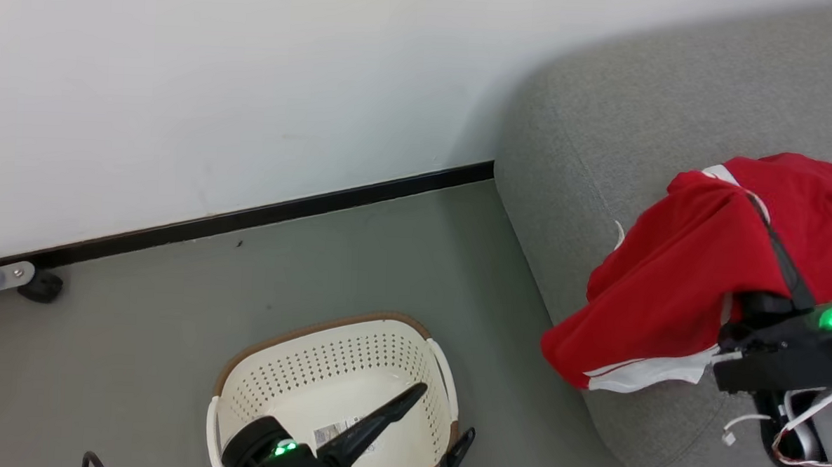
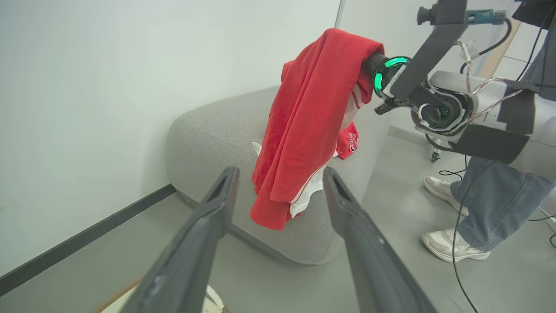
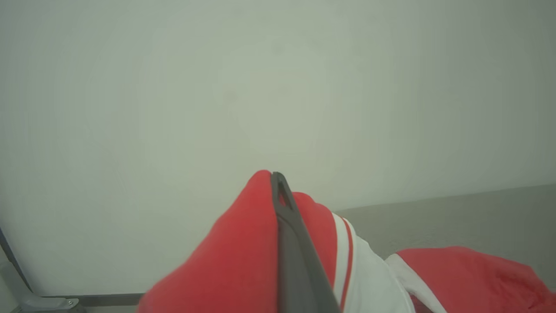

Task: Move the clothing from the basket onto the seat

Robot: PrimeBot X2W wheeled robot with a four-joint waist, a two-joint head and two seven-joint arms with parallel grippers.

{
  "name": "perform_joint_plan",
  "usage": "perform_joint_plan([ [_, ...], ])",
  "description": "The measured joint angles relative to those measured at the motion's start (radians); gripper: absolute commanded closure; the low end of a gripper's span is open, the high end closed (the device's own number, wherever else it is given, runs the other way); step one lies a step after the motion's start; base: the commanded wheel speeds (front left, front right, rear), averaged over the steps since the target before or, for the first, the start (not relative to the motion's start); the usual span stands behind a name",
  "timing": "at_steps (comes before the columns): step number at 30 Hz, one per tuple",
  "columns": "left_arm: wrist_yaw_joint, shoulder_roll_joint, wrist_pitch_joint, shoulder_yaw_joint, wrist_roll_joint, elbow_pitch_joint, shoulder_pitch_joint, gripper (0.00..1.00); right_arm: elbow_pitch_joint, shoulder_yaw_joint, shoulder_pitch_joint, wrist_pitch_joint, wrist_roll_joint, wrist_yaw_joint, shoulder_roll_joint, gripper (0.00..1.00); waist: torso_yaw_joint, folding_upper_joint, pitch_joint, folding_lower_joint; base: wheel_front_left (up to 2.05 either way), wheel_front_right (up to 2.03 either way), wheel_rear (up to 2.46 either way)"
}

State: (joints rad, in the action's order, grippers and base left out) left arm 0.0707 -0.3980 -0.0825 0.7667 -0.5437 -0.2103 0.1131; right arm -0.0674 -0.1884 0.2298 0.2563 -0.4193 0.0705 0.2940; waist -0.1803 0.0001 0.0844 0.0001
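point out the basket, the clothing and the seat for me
basket [image 1: 326, 359]: head view, on its perforated back wall
clothing [image 1: 674, 273]: head view, on the middle of the draped red fabric
seat [image 1: 590, 115]: head view, on bare grey upholstery near its rounded corner

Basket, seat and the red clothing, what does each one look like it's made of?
The basket: probably moulded plastic, smooth cream walls punched with rows of holes, brown rim. The seat: woven upholstery fabric, matte grey with a fine fleck. The clothing: soft, thin knit, likely synthetic; it drapes and folds limply.
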Motion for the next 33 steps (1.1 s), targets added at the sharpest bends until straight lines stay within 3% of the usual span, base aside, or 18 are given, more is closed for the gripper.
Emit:
perform_joint_plan([
  [11, 0.001, 0.022, 0.011, 0.041, 0.019, -0.006, 0.002, 0.0, 0.012, 0.189, 0.185, -0.049, -0.127, -0.002, 0.087, 1.0, -0.065, 0.0, 0.037, -0.0002, 0.0, 0.0, 0.0],
  [20, 0.01, 0.016, 0.03, 0.057, 0.019, -0.007, 0.022, 0.0, -0.125, 0.282, 0.399, -0.106, -0.102, -0.059, 0.216, 1.0, -0.062, 0.0, 0.086, -0.0001, 0.0, 0.0, 0.0],
  [27, 0.01, -0.021, 0.047, 0.055, 0.019, -0.021, 0.022, 0.0, -0.159, 0.251, 0.536, -0.107, 0.003, -0.097, 0.274, 1.0, -0.052, 0.0, 0.124, -0.0001, 0.0, 0.0, 0.0],
  [33, 0.01, -0.046, 0.066, 0.056, 0.034, -0.059, 0.02, 0.0, -0.198, 0.218, 0.565, -0.114, 0.058, -0.098, 0.31, 1.0, -0.052, 0.0, 0.171, 0.0, 0.0, 0.0, 0.0],
])
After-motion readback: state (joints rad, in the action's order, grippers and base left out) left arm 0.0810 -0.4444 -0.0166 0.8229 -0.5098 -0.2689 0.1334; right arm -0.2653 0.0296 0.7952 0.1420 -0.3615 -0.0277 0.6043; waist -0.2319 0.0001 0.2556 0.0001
